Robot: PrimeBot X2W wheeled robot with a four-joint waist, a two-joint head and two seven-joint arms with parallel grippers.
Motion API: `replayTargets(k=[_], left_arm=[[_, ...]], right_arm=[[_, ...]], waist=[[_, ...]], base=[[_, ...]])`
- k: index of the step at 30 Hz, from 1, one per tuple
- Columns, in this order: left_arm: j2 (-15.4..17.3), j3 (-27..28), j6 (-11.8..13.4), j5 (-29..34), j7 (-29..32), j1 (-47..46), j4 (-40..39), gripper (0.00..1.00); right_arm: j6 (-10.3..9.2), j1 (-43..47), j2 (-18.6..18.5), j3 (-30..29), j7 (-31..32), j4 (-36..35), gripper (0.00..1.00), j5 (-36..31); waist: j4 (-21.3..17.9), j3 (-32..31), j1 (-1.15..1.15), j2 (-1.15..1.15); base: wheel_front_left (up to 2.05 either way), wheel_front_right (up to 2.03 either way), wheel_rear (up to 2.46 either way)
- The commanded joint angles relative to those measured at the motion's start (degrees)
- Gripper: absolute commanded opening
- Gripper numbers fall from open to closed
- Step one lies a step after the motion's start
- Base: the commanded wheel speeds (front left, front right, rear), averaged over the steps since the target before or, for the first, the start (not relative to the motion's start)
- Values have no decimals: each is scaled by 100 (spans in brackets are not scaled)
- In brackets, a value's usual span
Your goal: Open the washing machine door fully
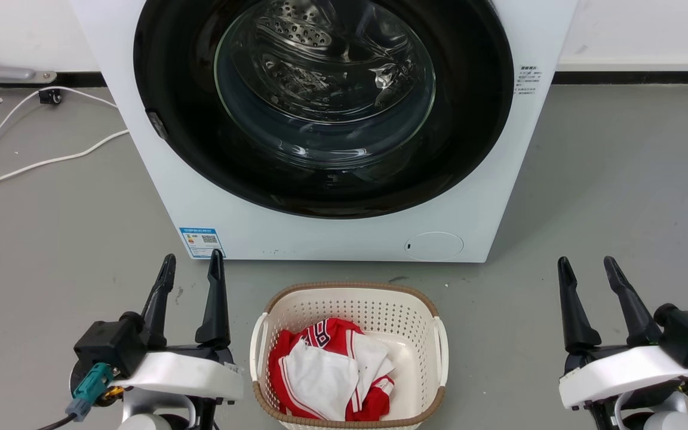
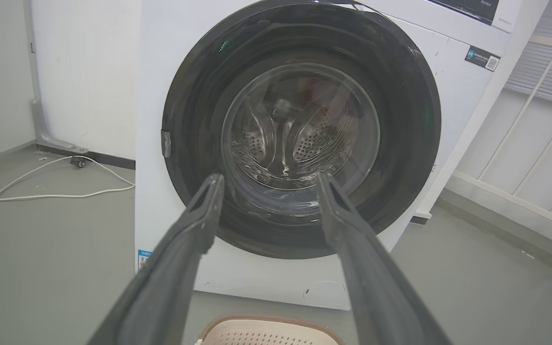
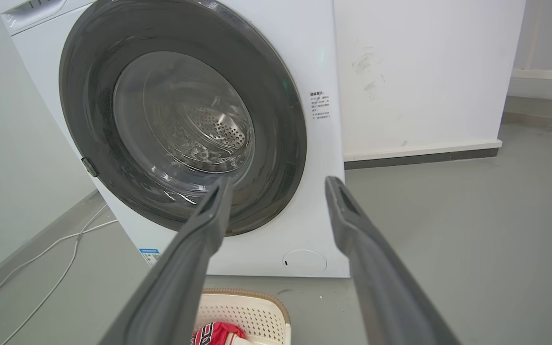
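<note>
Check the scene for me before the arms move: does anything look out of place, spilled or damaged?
Nothing is spilled or broken. The washing machine door sits shut. Two small things: a loose white cable trails over the floor left of the washing machine, and the laundry basket stands right before it, below the door.

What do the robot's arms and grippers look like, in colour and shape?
The left gripper and right gripper each have two long, black, tapering fingers on a black block. Behind each block sits a curved white shell. A teal connector with a dark cable plugs in at the wrist. The forearms are pale grey.
</note>
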Motion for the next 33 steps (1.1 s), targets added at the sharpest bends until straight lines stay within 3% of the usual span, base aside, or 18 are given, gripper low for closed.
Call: replayTargets(k=[1, 33], left_arm=[[50, -22, 40, 156, -54, 15, -73, 100], [219, -241, 484, 1519, -412, 154, -173, 100]], right_arm=[[-2, 2, 5, 3, -36, -62, 100, -165], [-2, 148, 15, 104, -54, -116, 100, -1388]], waist=[[0, 2, 0, 0], [21, 0, 0, 0]], base=[[0, 0, 0], [0, 0, 0]])
